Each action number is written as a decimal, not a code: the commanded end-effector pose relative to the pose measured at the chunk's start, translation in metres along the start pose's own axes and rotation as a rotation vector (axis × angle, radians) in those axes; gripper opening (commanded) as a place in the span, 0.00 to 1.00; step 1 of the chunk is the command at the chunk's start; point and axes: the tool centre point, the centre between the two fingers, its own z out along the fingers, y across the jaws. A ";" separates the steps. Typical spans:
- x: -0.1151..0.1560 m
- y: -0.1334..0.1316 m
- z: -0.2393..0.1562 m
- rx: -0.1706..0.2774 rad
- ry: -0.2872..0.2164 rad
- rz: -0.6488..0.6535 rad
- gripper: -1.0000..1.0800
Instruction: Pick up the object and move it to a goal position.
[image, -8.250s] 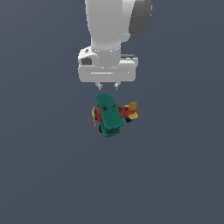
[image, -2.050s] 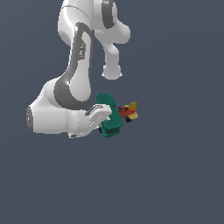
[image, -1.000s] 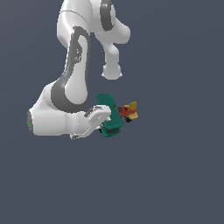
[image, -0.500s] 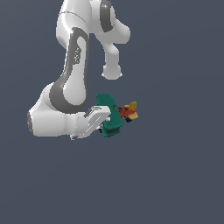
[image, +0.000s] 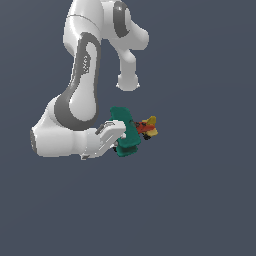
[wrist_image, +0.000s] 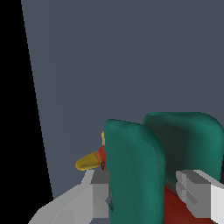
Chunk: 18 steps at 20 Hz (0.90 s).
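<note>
Little changed since half a second ago, end effector (image: 119, 138) open around one biplane (image: 129, 131) wing, yellow tail toward exterior view's right

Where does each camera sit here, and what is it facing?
Exterior view: off the arm, facing the whole arm and the plane at its gripper.
Wrist view: on the wrist, looking along the fingers at the plane's wing between them.
Shared: the plane and the gripper.
</note>
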 end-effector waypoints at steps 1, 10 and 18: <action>0.001 0.000 0.007 0.016 -0.010 -0.005 0.62; 0.000 0.007 0.006 0.037 -0.008 -0.022 0.62; 0.000 0.010 0.006 0.049 -0.006 -0.033 0.62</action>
